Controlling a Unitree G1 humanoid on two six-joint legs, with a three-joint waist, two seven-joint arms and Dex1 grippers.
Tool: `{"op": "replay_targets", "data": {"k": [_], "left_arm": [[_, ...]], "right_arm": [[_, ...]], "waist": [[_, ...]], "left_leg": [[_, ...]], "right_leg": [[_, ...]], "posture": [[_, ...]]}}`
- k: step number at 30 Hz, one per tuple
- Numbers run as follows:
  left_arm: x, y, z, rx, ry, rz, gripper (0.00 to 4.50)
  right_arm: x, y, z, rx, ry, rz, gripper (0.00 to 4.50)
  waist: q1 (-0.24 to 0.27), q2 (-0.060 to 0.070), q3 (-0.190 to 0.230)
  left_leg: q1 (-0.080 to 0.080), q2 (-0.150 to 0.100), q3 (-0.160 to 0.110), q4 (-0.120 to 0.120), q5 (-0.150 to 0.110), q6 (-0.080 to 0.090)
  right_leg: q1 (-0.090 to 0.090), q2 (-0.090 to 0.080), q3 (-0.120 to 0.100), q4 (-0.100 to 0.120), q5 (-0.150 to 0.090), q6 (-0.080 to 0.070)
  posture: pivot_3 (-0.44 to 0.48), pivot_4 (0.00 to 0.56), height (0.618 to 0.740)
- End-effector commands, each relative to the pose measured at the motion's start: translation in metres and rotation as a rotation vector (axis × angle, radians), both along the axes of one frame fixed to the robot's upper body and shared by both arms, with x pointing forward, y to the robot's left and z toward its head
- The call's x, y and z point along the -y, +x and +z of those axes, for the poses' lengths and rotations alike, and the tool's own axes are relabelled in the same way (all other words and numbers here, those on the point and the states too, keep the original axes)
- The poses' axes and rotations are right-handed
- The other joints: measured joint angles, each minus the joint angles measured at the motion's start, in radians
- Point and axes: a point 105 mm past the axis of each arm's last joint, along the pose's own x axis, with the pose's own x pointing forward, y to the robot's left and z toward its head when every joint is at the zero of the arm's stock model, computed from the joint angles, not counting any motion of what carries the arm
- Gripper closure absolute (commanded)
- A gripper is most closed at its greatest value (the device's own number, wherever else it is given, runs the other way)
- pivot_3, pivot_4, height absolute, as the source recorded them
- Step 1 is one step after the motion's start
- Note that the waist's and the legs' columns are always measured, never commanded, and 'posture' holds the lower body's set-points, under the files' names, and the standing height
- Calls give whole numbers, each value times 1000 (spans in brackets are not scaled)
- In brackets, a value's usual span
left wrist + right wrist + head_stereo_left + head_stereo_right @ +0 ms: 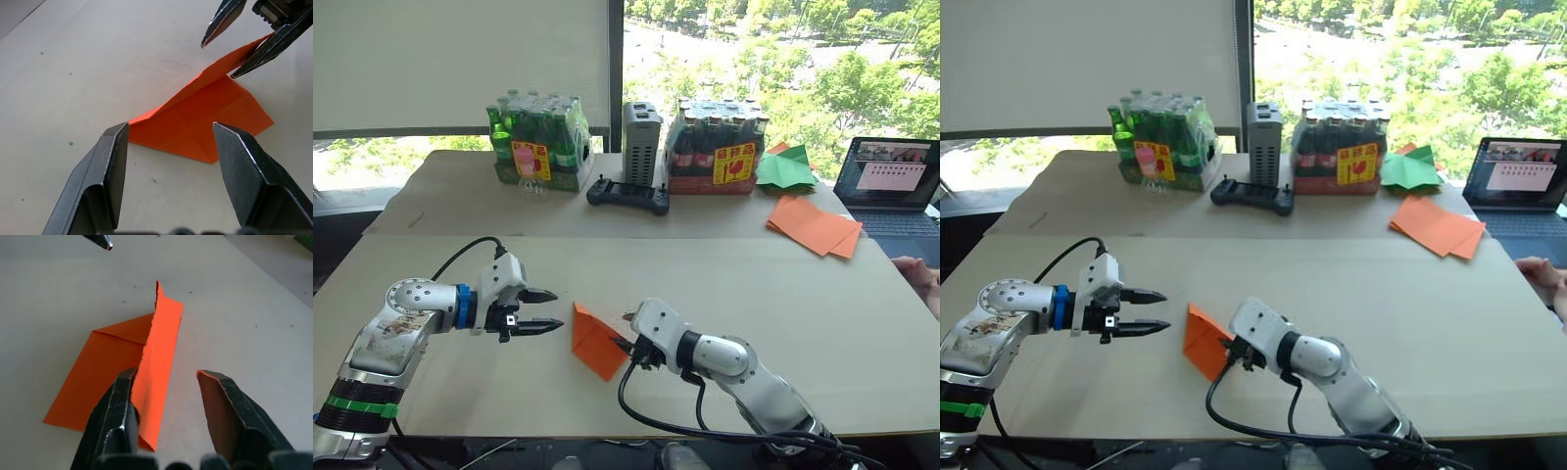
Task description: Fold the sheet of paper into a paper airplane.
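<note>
The sheet of paper (595,341) is seen low in the centre of the head view, on the near table (724,284), partly folded into a pointed orange shape with one flap raised off the surface. That flap appears to be propped up so that it can be turned over along its crease, which is judged to be the fold in hand. The right gripper (168,396) is brought in low from the lower right of the frame, forearm nearly flat over the table, wrist turned toward the centre. Its jaws are spread, and one finger (120,421) is laid against the lifted flap rather than pinching it. The left gripper (540,310) is held at the left of the frame, level and pointing right at the paper's tip, jaws parted and empty, just beside the sheet but apart from it, seemingly kept ready to press or catch the flap
</note>
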Motion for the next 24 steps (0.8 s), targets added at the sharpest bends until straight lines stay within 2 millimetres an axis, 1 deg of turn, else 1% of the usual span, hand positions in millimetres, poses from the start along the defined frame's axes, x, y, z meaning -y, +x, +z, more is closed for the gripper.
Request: {"op": "replay_targets", "data": {"k": [1,3,4,7,10,13,16,19,20,21,24], "left_arm": [[-1,-1,10,32,-27,16,1624],[-2,0,9,28,-43,30,1624],[-2,0,9,28,-50,35,1624],[-3,1,10,30,-61,54,1624],[-4,2,10,28,-67,57,1624],[-2,-1,14,13,-106,61,1624],[-3,-3,13,3,-106,68,1624],[-5,-4,12,-8,-108,77,1624],[-6,-4,12,-8,-109,80,1624],[-6,-4,12,-10,-111,82,1624],[-7,-5,11,-15,-121,85,1624]], "right_arm": [[-4,0,3,51,-7,60,3978],[-5,5,6,130,-29,128,4482],[-5,6,8,160,-37,152,4482],[0,17,10,300,-145,283,4482],[4,24,12,374,-186,367,4482],[7,33,16,474,-241,497,4482],[8,39,12,501,-259,537,4482],[8,40,5,486,-251,548,4482],[8,40,3,480,-249,552,3877],[8,39,1,474,-250,554,3670],[6,38,2,465,-233,534,2564]], "waist": [[-1,0,0],[-1,0,0],[-2,0,0],[0,0,0],[0,0,0],[-3,-1,1],[-2,-1,1],[-1,-1,1],[0,-1,1],[0,-1,1],[0,-1,1]], "left_leg": [[0,0,0,0,0,0],[0,0,0,0,0,0],[0,0,0,0,0,0],[0,0,1,0,0,0],[0,0,1,0,0,0],[0,0,1,0,0,0],[0,0,1,0,0,0],[0,0,1,-1,0,0],[0,0,1,-1,0,0],[0,0,1,0,0,0],[0,0,1,0,0,0]], "right_leg": [[0,0,0,0,0,0],[0,0,0,0,0,0],[0,0,0,0,0,0],[0,0,0,0,0,0],[0,0,0,0,0,0],[0,0,0,0,0,0],[0,0,1,0,0,-1],[0,0,1,0,0,-1],[0,0,1,0,0,-1],[0,0,1,0,0,-1],[0,-1,1,1,1,-1]], "posture": [[0,150,733],[0,150,733],[0,150,733],[0,150,733],[0,150,733],[0,150,733],[0,150,733],[0,150,733],[0,150,733],[0,150,733],[0,150,733]]}}
